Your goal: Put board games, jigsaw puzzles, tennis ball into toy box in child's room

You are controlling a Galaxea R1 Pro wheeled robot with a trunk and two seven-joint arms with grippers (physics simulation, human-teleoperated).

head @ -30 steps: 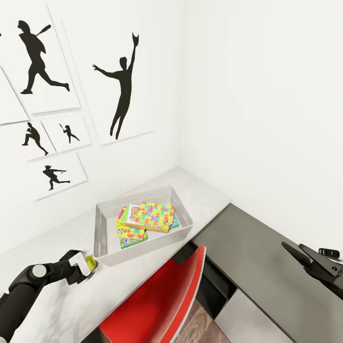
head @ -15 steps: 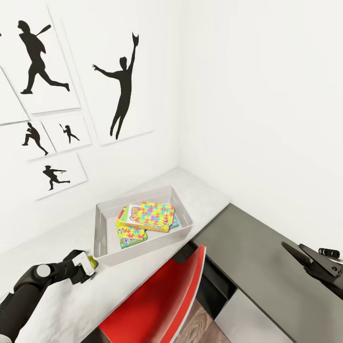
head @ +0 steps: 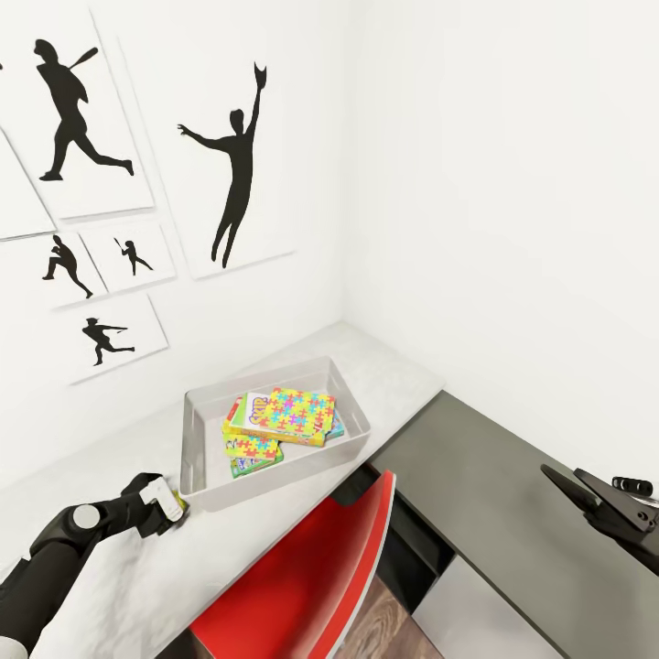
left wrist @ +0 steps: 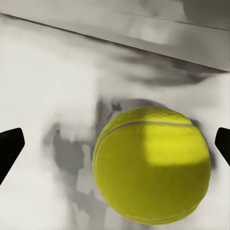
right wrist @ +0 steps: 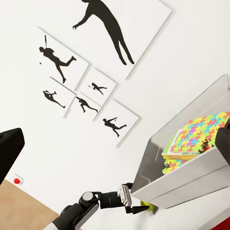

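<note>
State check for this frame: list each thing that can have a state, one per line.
tennis ball: on the table, outside the bin, between the open fingers, not gripped
left gripper: open, at the ball
right gripper: cannot tell, idle over the dark cabinet
toy box: upright, holds stacked boxes
jigsaw puzzle: in the box, top of the stack
red chair: pushed up to the table

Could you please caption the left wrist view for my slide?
Open left gripper straddling the tennis ball on the pale table.
</note>
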